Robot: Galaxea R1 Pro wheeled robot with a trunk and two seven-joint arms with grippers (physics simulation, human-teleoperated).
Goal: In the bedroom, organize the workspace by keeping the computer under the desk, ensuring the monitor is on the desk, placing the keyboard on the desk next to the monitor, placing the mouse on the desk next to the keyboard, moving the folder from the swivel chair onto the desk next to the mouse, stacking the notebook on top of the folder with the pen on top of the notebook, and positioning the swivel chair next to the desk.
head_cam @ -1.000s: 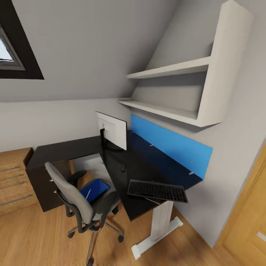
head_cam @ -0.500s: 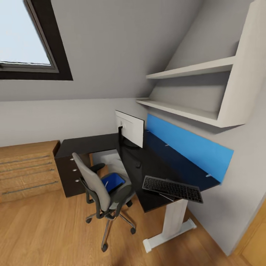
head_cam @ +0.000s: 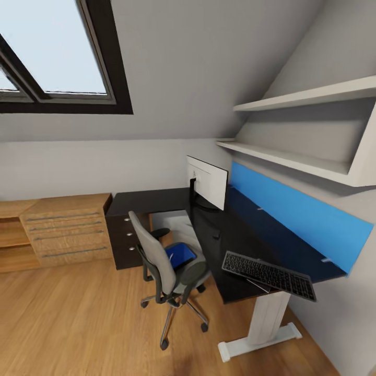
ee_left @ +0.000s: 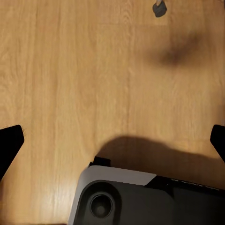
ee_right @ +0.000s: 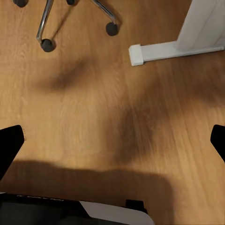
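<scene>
The black L-shaped desk (head_cam: 156, 199) runs along the right wall. On it stand the white-backed monitor (head_cam: 207, 183), a small dark mouse (head_cam: 215, 236) and the black keyboard (head_cam: 269, 275), which overhangs the desk's near end. The grey swivel chair (head_cam: 167, 266) sits in the desk's inner corner with the blue folder (head_cam: 181, 254) on its seat. A pale box (head_cam: 175, 222) under the desk may be the computer. Notebook and pen cannot be made out. My left gripper (ee_left: 112, 140) and right gripper (ee_right: 112, 140) hang open over the wooden floor, nothing between their fingers.
Wooden drawers (head_cam: 68, 230) line the back wall left of the desk, under a roof window (head_cam: 52, 52). White shelves (head_cam: 292, 151) hang above the desk. The desk's white foot (ee_right: 178, 49) and chair casters (ee_right: 47, 44) lie near my right gripper; one caster (ee_left: 159, 8) shows beyond my left.
The whole head picture has shifted right, so the camera has turned left: more window and the wooden drawers have come into view. Desk, chair and keyboard have not moved.
</scene>
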